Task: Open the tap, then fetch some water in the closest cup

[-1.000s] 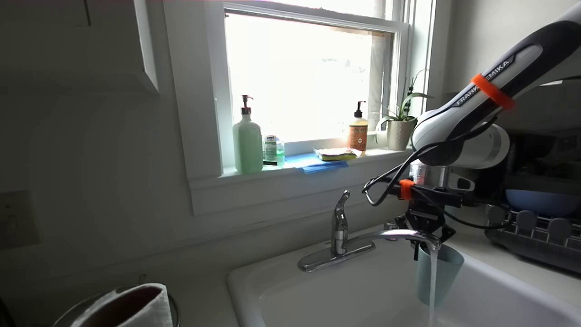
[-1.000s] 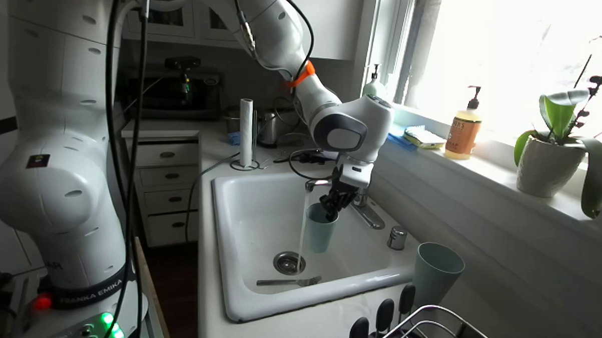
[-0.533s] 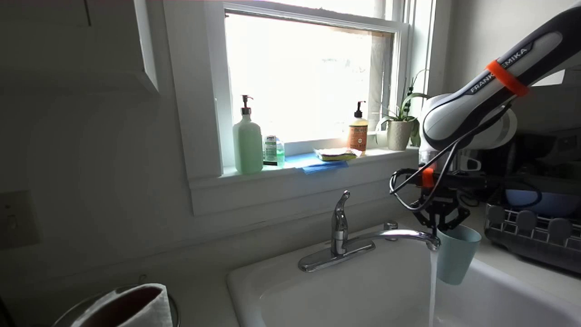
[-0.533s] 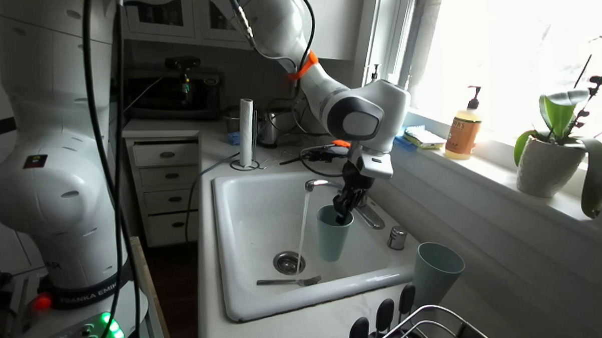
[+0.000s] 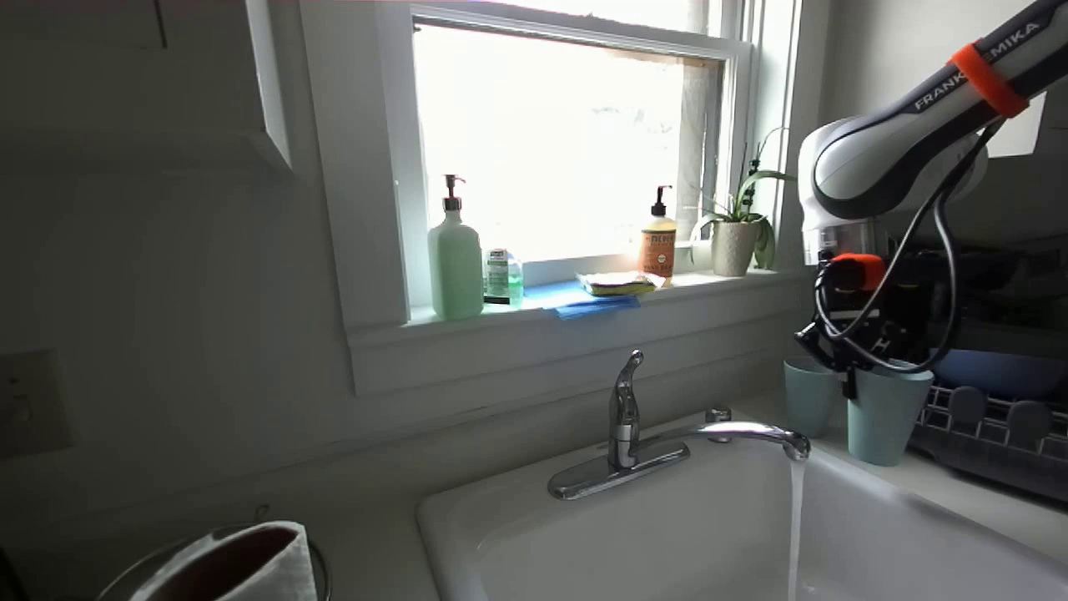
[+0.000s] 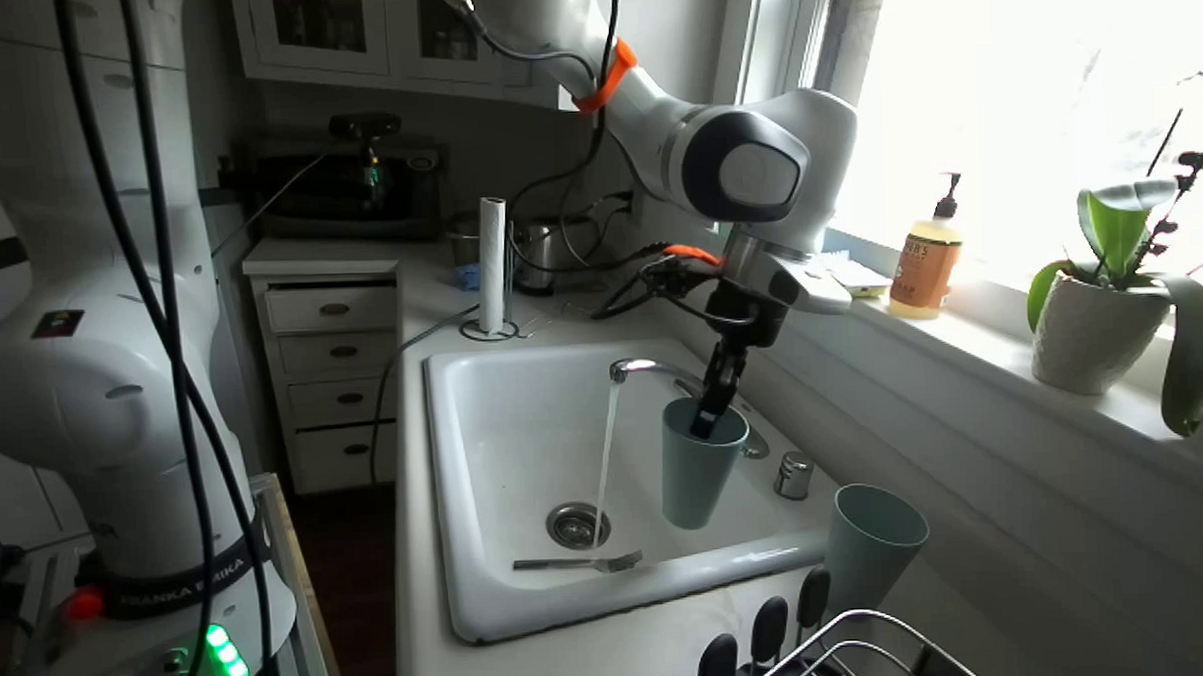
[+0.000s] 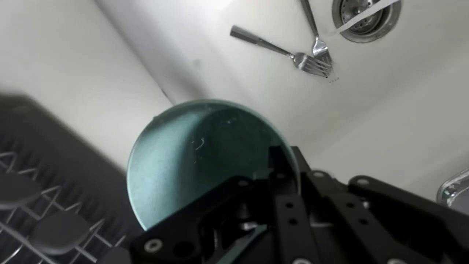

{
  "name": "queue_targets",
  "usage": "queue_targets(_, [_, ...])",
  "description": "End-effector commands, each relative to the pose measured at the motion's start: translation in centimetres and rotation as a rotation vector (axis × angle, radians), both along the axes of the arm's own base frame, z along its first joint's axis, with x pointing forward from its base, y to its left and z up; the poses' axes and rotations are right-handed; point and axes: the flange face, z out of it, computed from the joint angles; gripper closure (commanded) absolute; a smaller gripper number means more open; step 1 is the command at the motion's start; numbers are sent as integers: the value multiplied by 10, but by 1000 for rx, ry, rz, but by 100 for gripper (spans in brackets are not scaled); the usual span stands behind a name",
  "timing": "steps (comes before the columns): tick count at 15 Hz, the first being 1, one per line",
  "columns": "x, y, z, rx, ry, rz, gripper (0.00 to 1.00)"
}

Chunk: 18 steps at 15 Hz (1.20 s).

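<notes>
The cup [image 6: 698,480], pale green, hangs in the air by the end of the white sink [image 6: 515,431] nearest the dish rack [image 5: 984,455]. I grasp its wall with my gripper [image 7: 291,159], one finger inside, one outside. Apart from the cup, the tap [image 5: 624,438] pours water [image 5: 796,517]. Two forks [image 7: 301,61] lie near the drain [image 7: 366,31].

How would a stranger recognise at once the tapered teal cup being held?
Find the white sink with the running chrome tap. Nearby, one tapered teal cup stands on the pale counter; the wanted cup alone hangs clamped in the black hand.
</notes>
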Motion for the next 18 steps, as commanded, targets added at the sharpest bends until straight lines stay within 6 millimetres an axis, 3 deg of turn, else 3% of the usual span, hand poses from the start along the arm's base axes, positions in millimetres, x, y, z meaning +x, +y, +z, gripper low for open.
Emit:
queue_targets(1, [-17, -22, 12, -12, 6, 191, 99])
queue_targets(9, [-45, -46, -19, 19, 31, 443, 99])
queue_targets(18, [-65, -61, -42, -6, 6, 542, 99])
